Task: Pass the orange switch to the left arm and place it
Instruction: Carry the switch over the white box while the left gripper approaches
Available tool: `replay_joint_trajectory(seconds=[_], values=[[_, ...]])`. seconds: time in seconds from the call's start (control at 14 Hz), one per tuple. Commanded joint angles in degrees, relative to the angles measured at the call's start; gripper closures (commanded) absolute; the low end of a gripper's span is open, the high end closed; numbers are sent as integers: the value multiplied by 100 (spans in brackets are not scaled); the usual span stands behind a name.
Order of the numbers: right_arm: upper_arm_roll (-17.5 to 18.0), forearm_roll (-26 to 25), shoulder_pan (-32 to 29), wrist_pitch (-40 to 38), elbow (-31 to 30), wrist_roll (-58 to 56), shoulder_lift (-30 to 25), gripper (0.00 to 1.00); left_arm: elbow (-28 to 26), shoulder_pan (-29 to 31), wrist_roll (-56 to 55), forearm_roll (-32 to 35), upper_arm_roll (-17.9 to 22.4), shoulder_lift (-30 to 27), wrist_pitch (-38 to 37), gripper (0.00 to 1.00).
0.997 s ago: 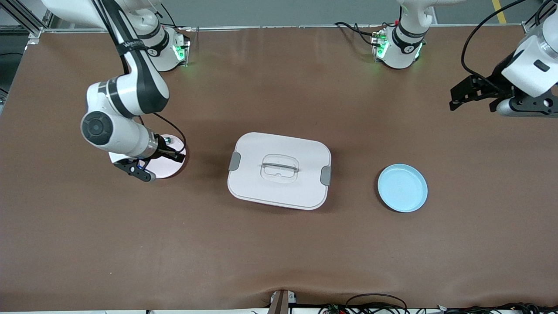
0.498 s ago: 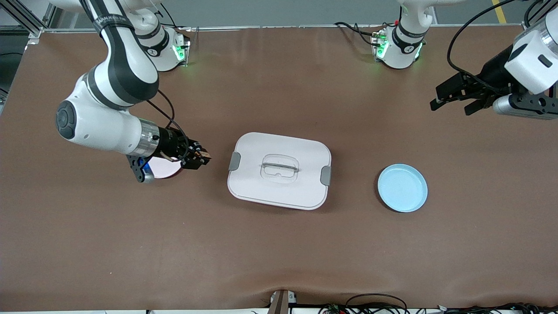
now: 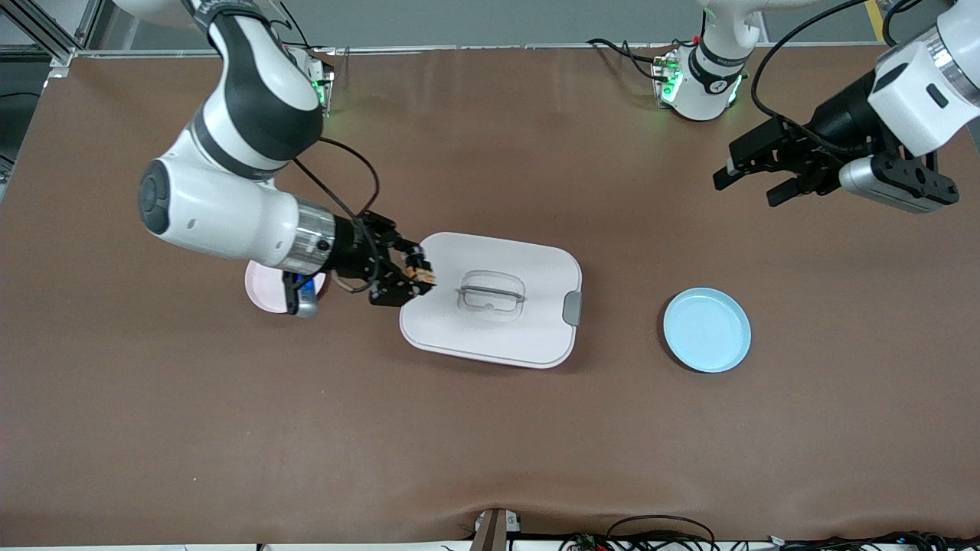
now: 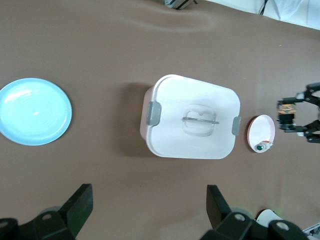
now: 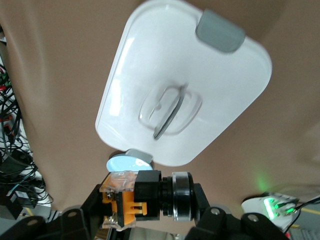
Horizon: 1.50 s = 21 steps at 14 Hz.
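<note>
My right gripper (image 3: 409, 277) is shut on the orange switch (image 3: 420, 271) and holds it in the air over the edge of the white box (image 3: 498, 337) at the right arm's end. In the right wrist view the switch (image 5: 131, 200) is clamped between the fingers, with the box (image 5: 210, 75) below. The left wrist view shows the box (image 4: 172, 137) and, farther off, the right gripper (image 4: 296, 113) with the switch (image 4: 286, 107). My left gripper (image 3: 741, 174) is open and empty, up in the air toward the left arm's end of the table, its fingers (image 4: 80, 200) spread wide.
A pink plate (image 3: 260, 287) lies partly under my right wrist; in the left wrist view it (image 4: 261, 131) holds a small green-topped piece (image 4: 260, 148). A light blue plate (image 3: 706, 329) lies beside the box toward the left arm's end, also in the left wrist view (image 4: 34, 111).
My right gripper rose from the pink plate with the orange switch and moved over to the box's edge. My left gripper moved inward toward the middle of the table.
</note>
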Motion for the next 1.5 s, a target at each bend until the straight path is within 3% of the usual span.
replay_joint_trajectory(seconds=[0.0, 0.36, 0.5, 0.85, 1.07, 1.42], values=[[-43, 72, 360, 227, 1030, 775, 701, 100, 101, -96, -403, -100, -260, 114, 382, 0], [-43, 72, 1029, 1399, 1364, 1532, 1184, 100, 391, -324, -1144, -92, -437, 430, 471, 0], [-78, 46, 1248, 1443, 1725, 1996, 1430, 100, 409, -342, -838, -118, -480, 649, 480, 0], [-130, 28, 1741, 2346, 1875, 2508, 1843, 100, 400, -420, -537, -461, -498, 984, 927, 0], [-148, 19, 1847, 2401, 2463, 3270, 2353, 100, 391, -448, -47, -470, -498, 1133, 981, 0], [-113, 19, 1891, 2594, 2579, 3660, 2451, 100, 242, -228, 693, -496, -481, 1318, 972, 0]])
